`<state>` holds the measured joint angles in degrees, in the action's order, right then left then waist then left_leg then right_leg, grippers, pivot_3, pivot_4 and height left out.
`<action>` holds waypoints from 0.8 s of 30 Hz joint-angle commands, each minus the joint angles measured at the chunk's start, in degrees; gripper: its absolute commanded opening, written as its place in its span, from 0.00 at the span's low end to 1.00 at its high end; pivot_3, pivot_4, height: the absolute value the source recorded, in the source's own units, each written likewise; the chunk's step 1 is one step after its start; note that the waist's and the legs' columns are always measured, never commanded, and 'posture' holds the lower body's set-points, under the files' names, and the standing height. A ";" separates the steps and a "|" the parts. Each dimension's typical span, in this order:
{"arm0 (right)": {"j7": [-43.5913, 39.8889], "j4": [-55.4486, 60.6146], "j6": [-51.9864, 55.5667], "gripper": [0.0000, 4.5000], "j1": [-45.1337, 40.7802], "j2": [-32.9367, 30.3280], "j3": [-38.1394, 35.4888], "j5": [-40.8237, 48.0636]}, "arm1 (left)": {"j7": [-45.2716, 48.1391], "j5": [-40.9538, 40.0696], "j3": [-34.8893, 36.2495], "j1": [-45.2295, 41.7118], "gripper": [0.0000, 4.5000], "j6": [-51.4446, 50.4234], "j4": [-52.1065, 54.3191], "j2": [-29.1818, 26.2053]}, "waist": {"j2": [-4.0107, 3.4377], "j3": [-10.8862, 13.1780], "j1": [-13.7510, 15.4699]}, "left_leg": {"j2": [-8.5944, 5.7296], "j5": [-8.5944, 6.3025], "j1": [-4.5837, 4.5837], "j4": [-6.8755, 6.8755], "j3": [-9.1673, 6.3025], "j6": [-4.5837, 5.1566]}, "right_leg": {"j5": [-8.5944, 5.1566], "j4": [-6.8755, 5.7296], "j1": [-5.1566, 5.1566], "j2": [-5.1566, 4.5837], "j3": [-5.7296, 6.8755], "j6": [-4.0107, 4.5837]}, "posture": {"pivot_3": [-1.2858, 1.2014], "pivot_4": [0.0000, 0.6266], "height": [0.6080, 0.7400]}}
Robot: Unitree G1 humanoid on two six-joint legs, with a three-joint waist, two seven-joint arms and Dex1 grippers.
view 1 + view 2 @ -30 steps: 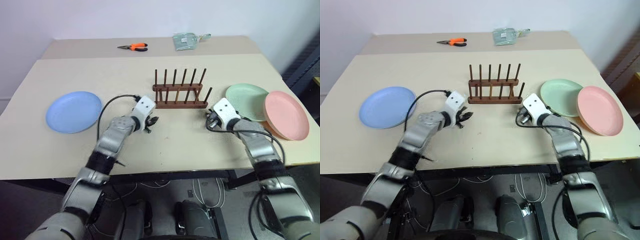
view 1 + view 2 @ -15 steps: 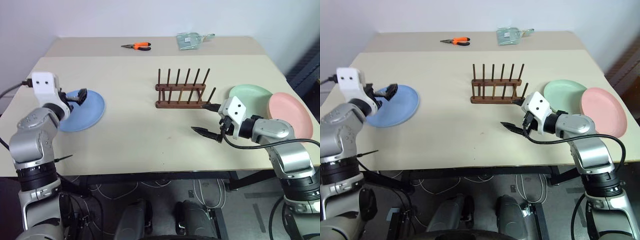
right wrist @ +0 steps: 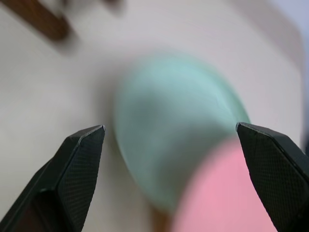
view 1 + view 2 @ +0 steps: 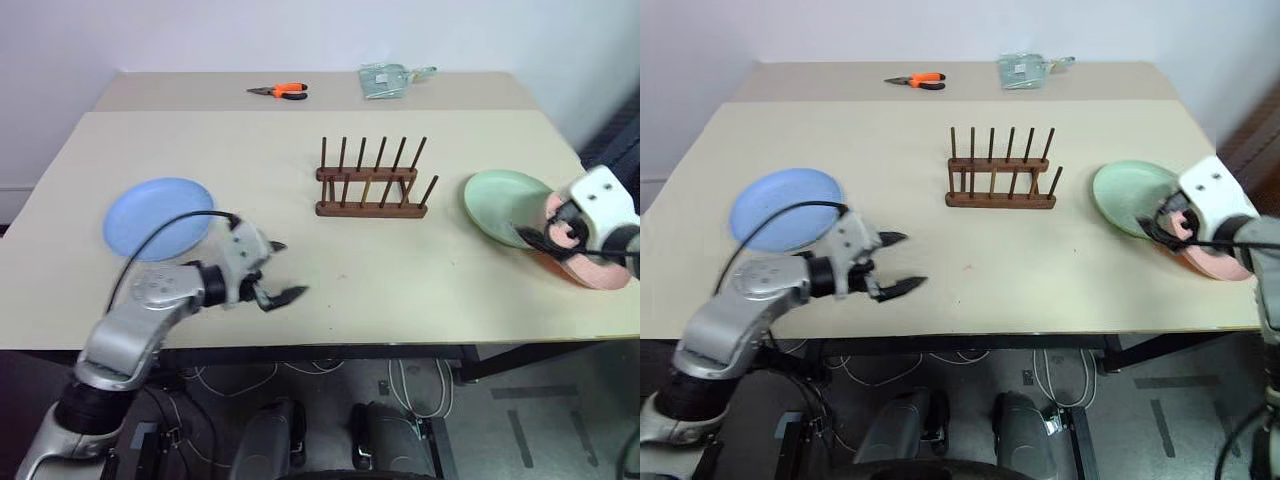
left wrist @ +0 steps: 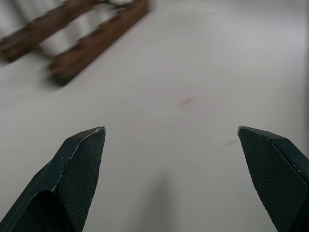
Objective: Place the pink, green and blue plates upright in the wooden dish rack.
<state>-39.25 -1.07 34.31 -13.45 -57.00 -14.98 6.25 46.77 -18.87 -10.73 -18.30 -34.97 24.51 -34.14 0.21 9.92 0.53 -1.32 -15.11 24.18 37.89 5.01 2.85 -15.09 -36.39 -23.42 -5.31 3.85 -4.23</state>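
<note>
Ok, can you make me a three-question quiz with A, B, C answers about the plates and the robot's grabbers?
1. Where is the blue plate?
A. in the rack
B. flat on the table, on the robot's left
C. under the pink plate

2. How many plates stand in the wooden dish rack?
A. none
B. one
C. three

3. How is the left gripper?
A. shut on a plate
B. shut on nothing
C. open, holding nothing

Answers: 1 B, it lies alone near the left arm. 2 A, bare pegs; the green plate and pink plate lie to the right of the rack, under the open right gripper. 3 C, its fingers spread wide over the bare table.
</note>
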 commanded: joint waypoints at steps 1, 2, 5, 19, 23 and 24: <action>3.46 -2.00 0.21 0.99 1.05 1.02 -0.70 -1.95 | 0.78 1.59 -2.44 -4.13 1.00 3.15 -2.31 1.78 | -0.03 -0.01 -0.23 | 0.00 0.04 0.00 0.01 0.00 0.08 | 0.01 0.00 -0.01 0.00 0.00 -0.03 | 0.52 0.24 1.00; 4.45 -3.61 -0.98 0.99 1.38 1.46 0.22 -2.93 | 0.92 2.07 -3.03 -5.15 1.00 3.85 -3.47 2.32 | -0.08 -0.04 -0.33 | 0.00 0.06 0.00 0.01 0.00 0.10 | 0.05 -0.01 -0.01 0.01 0.00 -0.09 | 0.52 0.24 1.00; 6.42 -7.99 -4.55 0.99 1.44 2.72 2.23 -4.90 | 1.36 2.99 -4.03 -6.77 1.00 5.37 -5.68 3.37 | -0.10 -0.04 -0.40 | 0.01 0.08 -0.01 0.03 0.01 0.14 | 0.06 -0.03 0.00 0.05 0.01 -0.12 | 0.52 0.24 1.00; 6.44 -0.91 -5.90 0.01 4.89 -2.73 0.81 -9.16 | 1.25 3.12 -2.73 -5.89 1.00 6.85 -7.33 3.63 | -0.18 0.01 0.14 | 0.04 0.08 0.02 0.17 0.02 0.18 | 0.12 -0.02 0.06 0.13 0.02 -0.27 | 0.52 0.24 1.00; 3.64 4.11 -6.79 0.01 1.97 -7.28 -2.96 -7.46 | 0.96 3.07 -2.09 -5.19 1.00 6.65 -7.34 3.18 | -0.25 0.04 0.01 | 0.04 0.08 0.04 0.22 0.03 0.19 | 0.14 -0.02 0.05 0.13 0.02 -0.30 | 0.52 0.24 1.00; 2.06 5.90 -7.53 0.01 0.34 -7.72 -4.01 -5.39 | 0.97 3.13 -1.95 -4.91 1.00 6.77 -7.40 2.97 | -0.27 0.04 -0.13 | 0.05 0.08 0.04 0.22 0.02 0.18 | 0.14 -0.03 0.05 0.14 0.02 -0.30 | 0.52 0.24 1.00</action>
<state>-35.43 0.20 28.69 -10.39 -62.80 -15.03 -1.31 47.83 -15.54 -14.14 -23.62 -28.69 15.92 -30.87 -0.06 9.96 0.40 -1.25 -15.03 24.21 38.10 5.04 3.03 -14.95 -36.42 -23.37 -5.15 3.86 -4.54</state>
